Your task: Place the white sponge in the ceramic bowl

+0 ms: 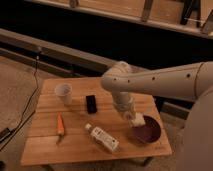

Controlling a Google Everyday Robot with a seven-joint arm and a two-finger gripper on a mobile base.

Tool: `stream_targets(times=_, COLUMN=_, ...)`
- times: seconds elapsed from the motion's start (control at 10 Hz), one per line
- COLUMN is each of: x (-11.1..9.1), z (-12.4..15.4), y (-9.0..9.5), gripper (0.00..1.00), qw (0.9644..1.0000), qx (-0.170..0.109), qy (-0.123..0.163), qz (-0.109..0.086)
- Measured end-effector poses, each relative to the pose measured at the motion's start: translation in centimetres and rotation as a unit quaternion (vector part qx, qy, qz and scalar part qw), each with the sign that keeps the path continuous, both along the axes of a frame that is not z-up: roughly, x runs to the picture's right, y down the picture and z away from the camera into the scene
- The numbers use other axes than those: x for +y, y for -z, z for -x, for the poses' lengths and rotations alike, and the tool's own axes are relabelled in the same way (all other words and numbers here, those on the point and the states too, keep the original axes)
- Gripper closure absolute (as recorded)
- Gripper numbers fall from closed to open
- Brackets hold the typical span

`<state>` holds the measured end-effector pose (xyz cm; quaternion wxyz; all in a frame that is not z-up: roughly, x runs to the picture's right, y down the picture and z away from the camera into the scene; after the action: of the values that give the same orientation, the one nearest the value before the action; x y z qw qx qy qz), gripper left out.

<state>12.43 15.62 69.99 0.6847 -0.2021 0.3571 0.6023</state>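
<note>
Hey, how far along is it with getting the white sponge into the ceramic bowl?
Pickup looks done: the white sponge is off the wooden table, at the tip of the gripper. In hand: carrying it, now at the near rim of the ceramic bowl. Left: bring it over the bowl's middle and let go.

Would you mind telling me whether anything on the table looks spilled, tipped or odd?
Only the white bottle lies on its side near the front edge. Nothing looks spilled. The hand holds the white sponge at the ceramic bowl.

Wooden table point(45, 145): cup point(63, 93), black block point(91, 104), carrot point(60, 125), bottle point(102, 138), ceramic bowl point(149, 132); tool point(134, 120) above.
</note>
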Motion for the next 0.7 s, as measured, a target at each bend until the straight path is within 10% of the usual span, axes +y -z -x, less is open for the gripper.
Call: stream_targets(times=0.7, x=2.3, z=-5.2, y=-2.5, gripper=1.00, qw=0.9982, qx=0.044, qy=-0.027, qz=0.029)
